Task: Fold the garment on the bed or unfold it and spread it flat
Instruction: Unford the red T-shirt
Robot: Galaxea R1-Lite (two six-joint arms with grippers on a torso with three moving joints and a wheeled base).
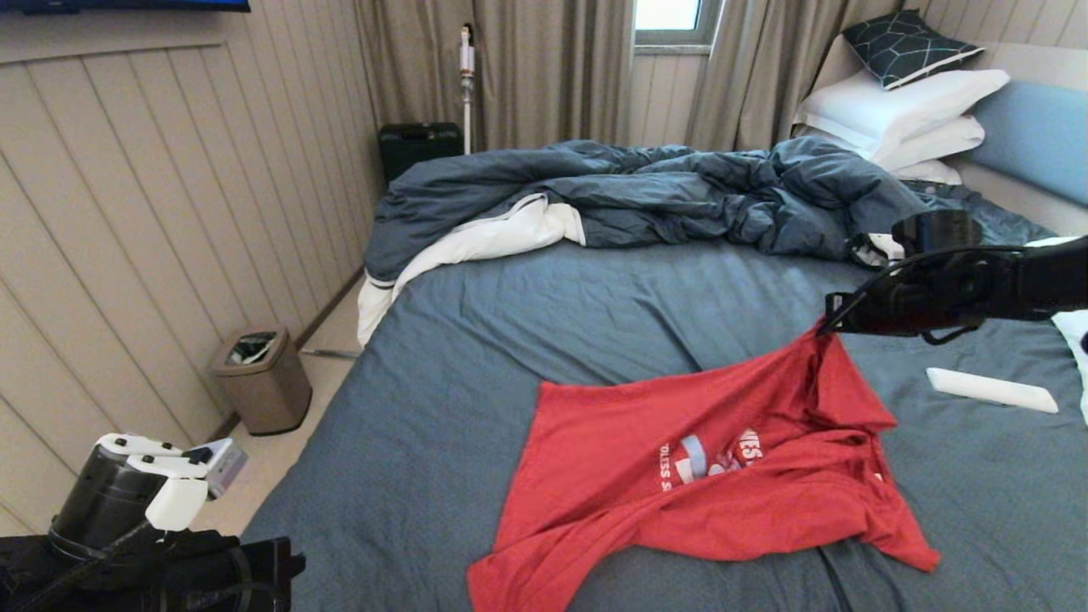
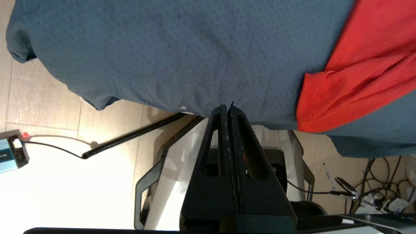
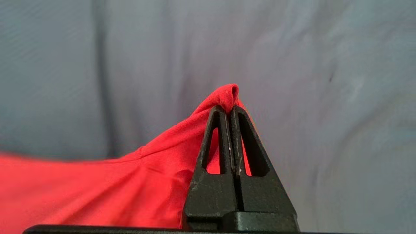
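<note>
- Two grippers show, and only one is busy with the red T-shirt [image 1: 705, 476].
- Our right gripper [image 1: 831, 327] hangs over the bed [image 1: 476, 340], on the right side, a little above the sheet.
- Its fingers are pressed tight together, and they pinch a small fold of the red T-shirt at its far edge [image 3: 229, 94].
- From that pinch the cloth hangs down like a little tent and then lies on the sheet.
- The red T-shirt lies on the near half of the bed, crumpled and partly folded over itself, with its white letters half hidden.
- Its long way runs from the pinched top edge, far and to the right, down to the near left corner by the bed's edge.
- So most of the shirt lies nearer to us and to the left of our right gripper.
- Our left gripper [image 2: 229, 109] waits low by the near left side of the bed, fingers pressed together with nothing in them.
- The near corner of the shirt [image 2: 312, 107] is close beside it, so we think the left arm is nearer to that end.
- We guess the next move is to open our right gripper and let go of the pinched edge.
</note>
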